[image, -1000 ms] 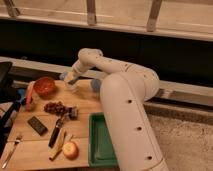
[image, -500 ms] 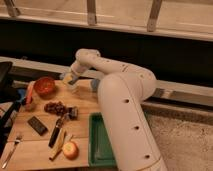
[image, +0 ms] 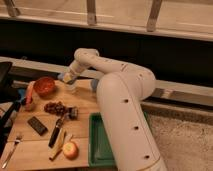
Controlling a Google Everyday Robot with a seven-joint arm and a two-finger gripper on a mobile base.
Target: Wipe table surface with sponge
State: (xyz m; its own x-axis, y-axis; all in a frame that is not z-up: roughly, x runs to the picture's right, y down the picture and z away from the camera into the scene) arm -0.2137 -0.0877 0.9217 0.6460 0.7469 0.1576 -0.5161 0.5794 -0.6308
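Looming nearest on the right is the robot's thick white arm point(image: 127, 115), which rises from the bottom edge and covers part of the wooden desk point(image: 82, 100). Just left of it, at the desk's near right corner, lies a green tray point(image: 95, 141) whose right side is hidden behind the arm. Beside the tray's left rim sits an apple point(image: 70, 149), with a pale yellow strip point(image: 58, 147) touching it on the left. A fork point(image: 11, 150) lies at the near left edge, well apart from the apple.

A little farther back, a dark-handled utensil point(image: 55, 134) lies slanted, and a flat black rectangle point(image: 37, 125) rests to its left. Behind these is a cluster of dark grapes point(image: 54, 107) with a small dark block point(image: 73, 112) just beside it on the right.

Toward the far left of the desk stands a red bowl point(image: 44, 86), with a long orange-red thing point(image: 30, 94) near it on the left.

At the far edge, right of the bowl, the arm bends down and ends in the tool point(image: 70, 80), low over the desk. Its fingers are still closing, their pads blue-grey, with a touch of yellow showing at the tool's tip. A small round blue-grey cup point(image: 93, 84) peeks out right of the tool, partly behind the arm.

Beyond the desk runs a dark wall point(image: 160, 50), topped by a pale ledge with posts point(image: 91, 10).
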